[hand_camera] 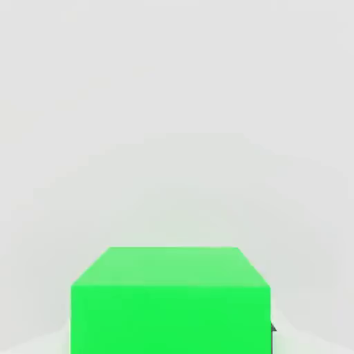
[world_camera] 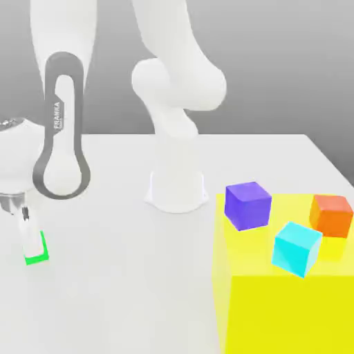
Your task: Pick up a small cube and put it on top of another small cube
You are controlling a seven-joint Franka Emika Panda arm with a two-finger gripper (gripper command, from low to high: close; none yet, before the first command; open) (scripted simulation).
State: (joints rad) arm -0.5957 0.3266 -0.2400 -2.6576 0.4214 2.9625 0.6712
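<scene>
The small cube (world_camera: 43, 249) is bright green and rests on the white table at the exterior view's left, near the front. My gripper (world_camera: 32, 246) stands straight down over it, one white finger (world_camera: 29, 234) lying against the cube's side. The jaws are shut on the cube. In the hand view the green cube (hand_camera: 169, 304) sits close under the hand, its top face and one side showing.
A big yellow block (world_camera: 276, 311) fills the exterior view's right front. On it stand a purple cube (world_camera: 247, 205), an orange cube (world_camera: 332, 215) and a cyan cube (world_camera: 296, 248). The arm's white base (world_camera: 177, 187) stands mid-table.
</scene>
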